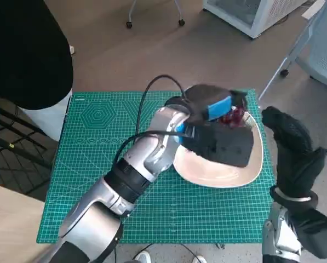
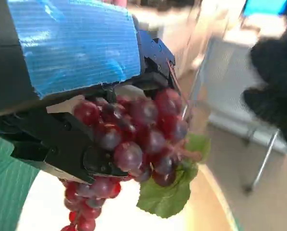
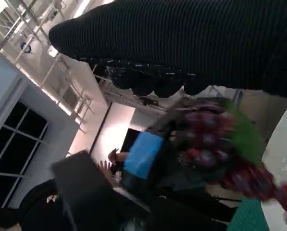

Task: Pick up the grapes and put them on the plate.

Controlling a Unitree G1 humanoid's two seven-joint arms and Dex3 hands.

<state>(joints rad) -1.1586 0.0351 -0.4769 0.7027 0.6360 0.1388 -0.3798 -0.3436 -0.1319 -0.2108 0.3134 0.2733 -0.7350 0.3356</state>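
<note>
Left hand point(image 1: 215, 112) grips the grapes point(image 1: 234, 116), fingers closed round the top of the bunch; bunch hangs over the far part of the plate point(image 1: 218, 172), near the worktop's far right corner; from the head view I can't tell whether the lowest grapes touch the plate. In the left wrist view the grapes point(image 2: 133, 139) sit clamped under the blue-taped back of the left hand point(image 2: 71, 96); dark red berries, one green leaf point(image 2: 169, 192) below them, a small string of berries trailing down over the pale plate point(image 2: 42, 211). Plate is white and oval; it lies on the green cutting mat point(image 1: 92, 164) that covers the worktop, toward the right edge. Right hand point(image 1: 292, 145) is raised just off the worktop's right edge, beside the plate; holds nothing, fingers loosely extended, not touching plate or grapes. Right wrist view: glove point(image 3: 181, 43) across the frame; past it the grapes point(image 3: 215, 144) and the blue tape of the left hand point(image 3: 143, 154), blurred. A person in dark clothing point(image 1: 26, 49) stands at the far left corner; chair legs point(image 1: 152, 13) and a white cabinet point(image 1: 251, 13) on the floor beyond.
</note>
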